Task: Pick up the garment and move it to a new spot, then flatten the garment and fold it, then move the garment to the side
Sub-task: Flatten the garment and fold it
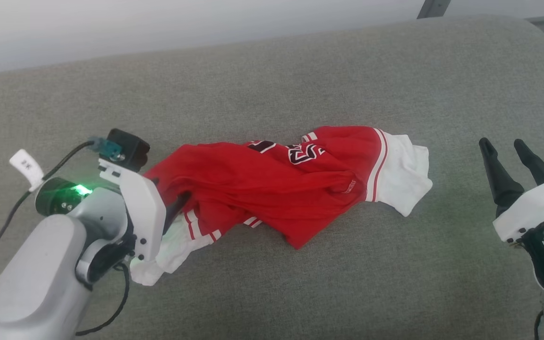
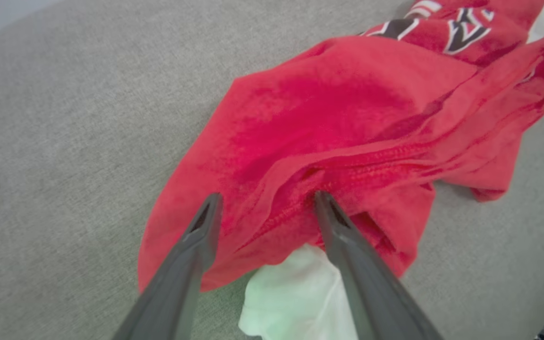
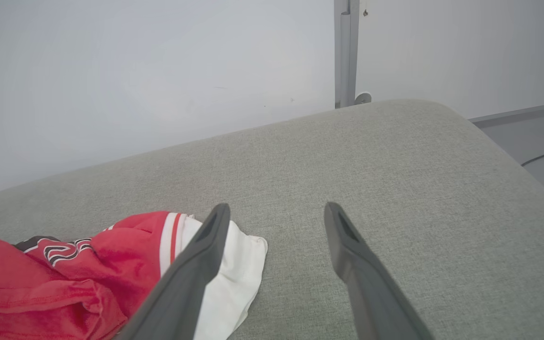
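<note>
The red jersey T-shirt [image 1: 276, 184] lies crumpled mid-cushion [image 1: 300, 71], most steps seemingly ahead; the left gripper [image 2: 267, 198] straddles its red hem wide open, unclosed, while the right gripper [image 1: 502, 143] hangs open, empty.

Right claw [image 3: 276, 208] spread wide over grey cushion [image 3: 395, 165]; garment [image 3: 88, 269] lower left.

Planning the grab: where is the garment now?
Head view: the garment lies crumpled centrally on the grey cushion, its left end at the open left claw.
</note>
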Tool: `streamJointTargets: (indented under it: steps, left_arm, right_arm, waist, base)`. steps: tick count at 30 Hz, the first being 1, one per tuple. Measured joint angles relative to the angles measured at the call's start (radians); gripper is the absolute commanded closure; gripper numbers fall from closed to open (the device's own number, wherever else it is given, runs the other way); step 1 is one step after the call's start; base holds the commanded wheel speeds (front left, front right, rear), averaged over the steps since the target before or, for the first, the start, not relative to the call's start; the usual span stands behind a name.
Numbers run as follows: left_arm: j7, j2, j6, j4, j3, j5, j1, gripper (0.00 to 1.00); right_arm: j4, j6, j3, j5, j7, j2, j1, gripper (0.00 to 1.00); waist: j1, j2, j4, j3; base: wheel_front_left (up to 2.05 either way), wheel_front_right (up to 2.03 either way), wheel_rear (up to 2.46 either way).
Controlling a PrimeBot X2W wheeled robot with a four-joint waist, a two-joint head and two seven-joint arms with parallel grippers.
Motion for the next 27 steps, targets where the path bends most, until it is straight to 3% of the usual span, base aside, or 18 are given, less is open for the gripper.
streamJointTargets:
  steps: [1, 2, 3, 9, 18, 27]
  left_arm:
    - [0.006, -0.001, -0.001, 0.014, -0.007, 0.000, -0.010, 0.01]
    - [0.017, -0.003, -0.005, 0.029, -0.015, -0.002, -0.019, 0.76]
    - [0.019, -0.004, -0.009, 0.041, -0.023, -0.002, -0.026, 1.00]
    - [0.035, -0.008, -0.015, 0.103, -0.041, -0.013, -0.085, 1.00]
    - [-0.053, -0.022, 0.009, 0.169, 0.014, -0.018, -0.199, 1.00]
    - [-0.141, 0.038, 0.022, 0.253, 0.040, 0.046, -0.280, 1.00]
  right_arm:
    - [0.002, 0.000, 0.000, 0.002, -0.003, 0.001, 0.000, 0.00]
    - [0.004, 0.000, 0.000, 0.003, -0.006, 0.002, -0.001, 0.00]
    - [0.006, 0.000, 0.000, 0.003, -0.008, 0.002, -0.003, 0.00]
    - [0.012, 0.000, 0.000, 0.004, -0.021, 0.002, -0.011, 0.00]
    - [0.017, 0.000, -0.007, 0.013, -0.039, 0.005, -0.015, 0.00]
    - [0.018, 0.000, -0.009, 0.021, -0.050, 0.005, -0.021, 0.00]
  waist:
    - [0.0000, 0.0000, -0.001, 0.003]
    - [0.0000, 0.0000, -0.002, 0.005]
    - [0.0000, 0.0000, -0.003, 0.006]
    - [0.0000, 0.0000, -0.003, 0.013]
    - [0.0000, 0.0000, 0.004, 0.027]
    - [0.0000, 0.0000, 0.002, 0.051]
  base:
    - [0.00, 0.00, 0.00]
    - [0.00, 0.00, 0.00]
    - [0.00, 0.00, 0.00]
    - [0.00, 0.00, 0.00]
    - [0.00, 0.00, 0.00]
    - [0.00, 0.00, 0.00]
